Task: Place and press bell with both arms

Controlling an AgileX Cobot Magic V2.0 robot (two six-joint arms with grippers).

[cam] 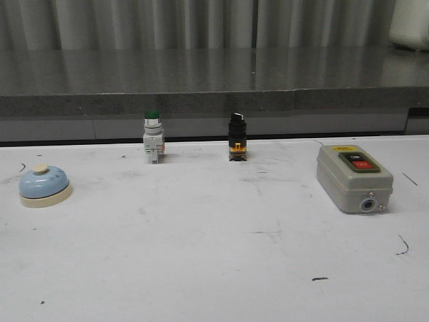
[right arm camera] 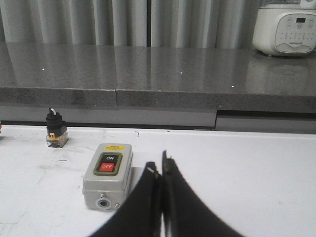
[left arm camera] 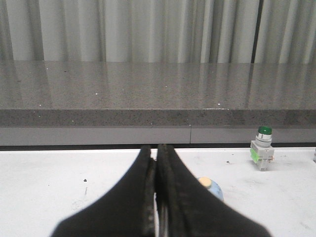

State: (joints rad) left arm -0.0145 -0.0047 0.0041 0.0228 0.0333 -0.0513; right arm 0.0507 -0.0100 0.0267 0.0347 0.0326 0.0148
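Front view: the bell point(cam: 44, 186) sat at the far left of the white table point(cam: 214, 268), well apart from the green button point(cam: 153, 136), the black knob switch point(cam: 236, 137) and the grey switch box point(cam: 354, 178) at the right; neither arm appeared.
Left wrist view: the left gripper point(left arm camera: 157, 154) had its black fingers point(left arm camera: 143, 192) pressed together, pinching nothing; the bell's button peeped out just beside them, and the green button stood near the grey counter point(left arm camera: 158, 94).
Right wrist view: the right gripper point(right arm camera: 159, 165) was likewise closed on nothing, its fingertips just beside the switch box, marked ON and OFF; a white appliance point(right arm camera: 285, 27) stood on the counter.
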